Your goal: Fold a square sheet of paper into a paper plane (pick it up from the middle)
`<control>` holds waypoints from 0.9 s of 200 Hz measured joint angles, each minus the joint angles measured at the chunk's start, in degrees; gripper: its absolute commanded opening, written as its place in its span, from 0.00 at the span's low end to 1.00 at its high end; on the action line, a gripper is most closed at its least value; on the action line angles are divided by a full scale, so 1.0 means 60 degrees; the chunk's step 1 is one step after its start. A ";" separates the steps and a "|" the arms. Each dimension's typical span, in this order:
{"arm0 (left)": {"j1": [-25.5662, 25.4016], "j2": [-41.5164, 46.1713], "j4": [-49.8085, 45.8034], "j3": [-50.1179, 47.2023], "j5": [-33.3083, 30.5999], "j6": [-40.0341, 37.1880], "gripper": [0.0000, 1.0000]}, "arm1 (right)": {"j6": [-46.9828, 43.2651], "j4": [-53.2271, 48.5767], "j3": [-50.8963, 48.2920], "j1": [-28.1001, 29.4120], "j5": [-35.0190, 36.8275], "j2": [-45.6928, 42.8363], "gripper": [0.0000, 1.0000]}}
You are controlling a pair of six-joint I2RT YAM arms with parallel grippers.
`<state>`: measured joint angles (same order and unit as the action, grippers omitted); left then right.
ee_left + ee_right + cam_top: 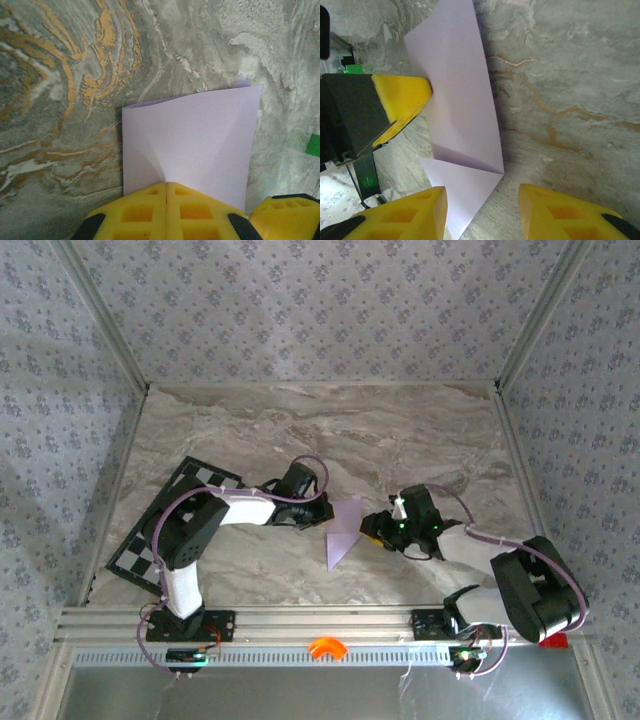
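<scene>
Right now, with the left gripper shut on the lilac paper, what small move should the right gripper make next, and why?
Probably move the right gripper left and close it on the right edge of the paper, by the fold. Its fingers stand open beside that edge, and the left gripper is shut on a side edge, steadying it.

No legible text – no labels, numbers.
</scene>
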<state>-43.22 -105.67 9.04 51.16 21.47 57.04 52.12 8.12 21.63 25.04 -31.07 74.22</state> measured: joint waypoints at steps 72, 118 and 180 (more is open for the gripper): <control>0.0000 -0.0018 0.0033 0.0000 0.0036 0.0000 0.02 | 0.0233 0.0514 0.0029 0.0051 -0.0270 0.0681 0.41; 0.0000 -0.0018 0.0033 0.0000 0.0040 0.0000 0.02 | 0.0310 0.0900 0.0087 0.0084 -0.0477 0.0776 0.38; 0.0000 -0.0022 0.0033 0.0000 0.0073 -0.0004 0.02 | 0.0310 0.1297 0.0386 -0.0047 -0.0878 0.1180 0.40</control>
<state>-43.22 -105.80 9.23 51.16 21.91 57.01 53.98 15.90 23.94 24.75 -36.34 81.30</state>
